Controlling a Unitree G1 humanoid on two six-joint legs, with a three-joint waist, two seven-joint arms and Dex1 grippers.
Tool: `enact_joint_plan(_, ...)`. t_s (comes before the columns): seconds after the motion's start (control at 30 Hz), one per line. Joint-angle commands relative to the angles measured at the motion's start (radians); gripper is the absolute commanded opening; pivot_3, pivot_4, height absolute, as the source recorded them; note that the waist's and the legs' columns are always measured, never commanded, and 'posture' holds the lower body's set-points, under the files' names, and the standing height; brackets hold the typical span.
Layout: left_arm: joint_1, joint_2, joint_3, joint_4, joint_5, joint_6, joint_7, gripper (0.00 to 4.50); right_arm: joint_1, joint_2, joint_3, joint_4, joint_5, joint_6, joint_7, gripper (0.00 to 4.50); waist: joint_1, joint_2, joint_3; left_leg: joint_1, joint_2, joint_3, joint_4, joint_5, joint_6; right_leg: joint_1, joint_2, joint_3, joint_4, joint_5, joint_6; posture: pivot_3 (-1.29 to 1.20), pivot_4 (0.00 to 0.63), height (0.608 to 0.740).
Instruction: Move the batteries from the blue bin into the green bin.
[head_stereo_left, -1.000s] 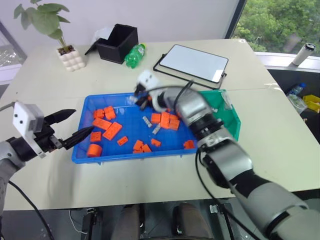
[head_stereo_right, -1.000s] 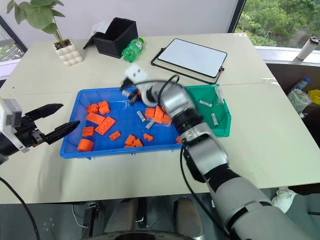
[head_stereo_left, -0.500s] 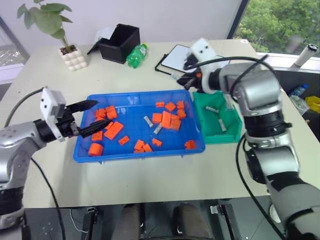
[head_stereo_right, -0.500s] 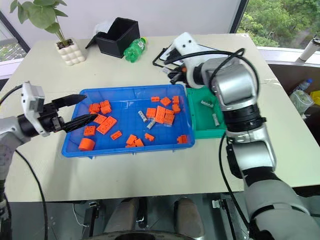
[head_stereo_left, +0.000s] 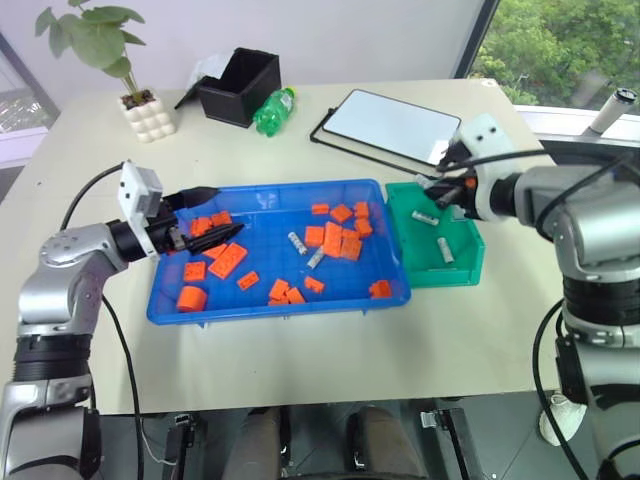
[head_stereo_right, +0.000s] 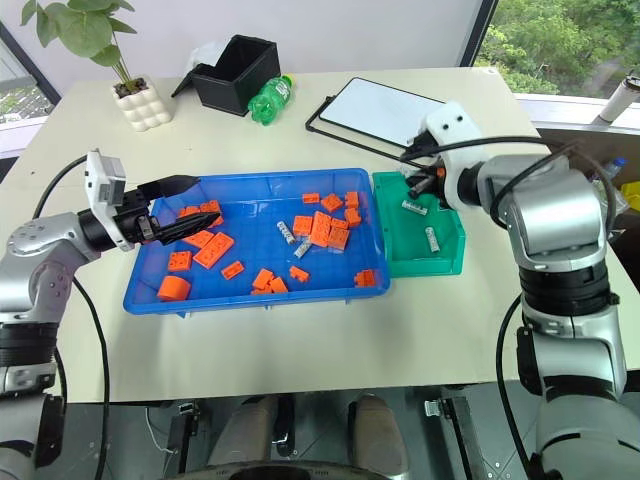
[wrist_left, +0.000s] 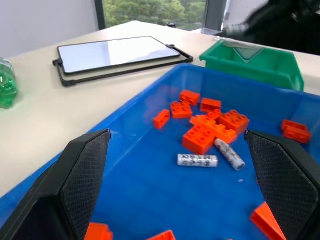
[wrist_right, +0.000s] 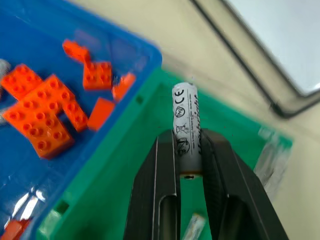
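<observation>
**Carrying a battery over the green bin, two more waiting in the blue**

Holding one battery (wrist_right: 186, 131) clamped upright in its jaws, the right tool (head_stereo_left: 446, 186) is hanging over the green bin (head_stereo_left: 468, 268), where two batteries (head_stereo_left: 445, 250) are already lying. Two batteries (wrist_left: 197, 160) are lying side by side in the middle of the blue bin (head_stereo_left: 270, 306) among scattered orange blocks (head_stereo_left: 225, 261). The left tool (head_stereo_right: 190, 208), jaws spread and empty, is sitting over the blue bin's left end. Roughly half the job is looking done.
</observation>
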Motion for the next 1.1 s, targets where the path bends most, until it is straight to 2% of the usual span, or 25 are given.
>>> enact_joint_plan(0.03,-0.041,-0.001,0.007,0.010,0.017,-0.035,-0.006,4.50,0.055,-0.007,-0.042,-0.077,0.025,0.005,-0.030,0.08,0.002,0.000,0.000,0.000,0.000,0.000,0.000,0.000,0.000,0.000,0.000,0.000,0.000,0.000,0.000,0.00,0.150,0.740)
enact_joint_plan(0.2,-0.051,0.007,0.009,0.002,0.011,-0.023,-0.020,4.50,0.116,-0.001,-0.052,-0.080,0.040,-0.012,-0.062,0.08,0.002,0.000,0.000,0.000,0.000,0.000,0.000,0.001,-0.002,0.000,0.000,0.000,0.000,0.000,0.000,0.00,0.150,0.740)
enact_joint_plan(0.27,-0.041,0.026,0.011,-0.018,-0.001,0.002,-0.037,4.50,0.136,-0.009,-0.054,-0.069,0.040,-0.036,-0.072,1.12,0.002,0.000,0.000,0.000,0.000,0.000,0.000,0.002,-0.002,0.000,0.000,0.000,0.000,0.000,0.000,0.00,0.150,0.740)
enact_joint_plan(0.3,-0.037,0.035,0.012,-0.025,-0.005,0.014,-0.046,4.50,0.142,-0.012,-0.053,-0.066,0.041,-0.044,-0.077,1.36,0.002,0.000,0.000,0.000,0.000,0.000,0.000,0.002,-0.002,0.000,0.000,0.000,0.000,0.000,0.000,0.00,0.150,0.740)
enact_joint_plan(0.5,-0.023,0.060,0.019,-0.039,-0.008,0.047,-0.073,4.50,0.144,-0.017,-0.045,-0.057,0.041,-0.078,-0.103,4.32,0.002,0.000,0.000,0.000,0.000,0.000,0.000,0.002,-0.002,0.001,0.000,0.000,0.000,0.000,0.000,0.00,0.150,0.740)
enact_joint_plan(0.6,-0.019,0.064,0.021,-0.039,-0.005,0.050,-0.078,4.50,0.123,-0.035,-0.026,-0.041,0.030,-0.118,-0.109,4.43,0.003,0.000,0.000,0.000,0.000,0.000,0.001,0.002,-0.002,0.001,0.000,0.000,0.000,0.000,0.000,0.00,0.150,0.740)
enact_joint_plan(0.7,-0.007,0.073,0.025,-0.041,-0.004,0.052,-0.082,4.50,0.017,-0.018,-0.014,0.002,0.020,-0.185,-0.124,4.43,0.000,0.000,0.000,0.000,0.000,0.000,0.001,0.002,-0.002,0.001,0.000,0.000,0.000,0.000,0.000,0.00,0.150,0.740)
enact_joint_plan(0.87,0.035,0.102,0.019,-0.063,0.012,0.057,-0.095,4.50,-0.115,0.157,0.016,-0.009,0.094,-0.155,-0.137,4.43,-0.007,0.000,0.000,0.001,0.002,0.000,0.000,0.003,-0.004,-0.001,0.002,0.001,0.001,0.000,0.000,0.00,0.150,0.740)
enact_joint_plan(1.0,0.068,0.107,0.034,-0.100,0.010,0.063,-0.075,4.50,-0.089,0.315,0.074,-0.001,0.108,-0.175,-0.174,4.43,-0.001,0.000,0.000,0.000,0.002,0.000,-0.001,0.004,-0.005,-0.001,0.002,0.001,0.001,0.000,0.000,0.00,0.150,0.740)
enact_joint_plan(1.1,0.099,0.107,0.057,-0.149,-0.008,0.079,-0.047,4.50,-0.050,0.385,0.130,0.022,0.107,-0.204,-0.185,4.43,0.006,-0.001,0.000,-0.001,-0.001,0.000,0.002,0.004,-0.004,0.000,0.000,0.001,0.001,0.000,0.000,0.00,0.150,0.740)
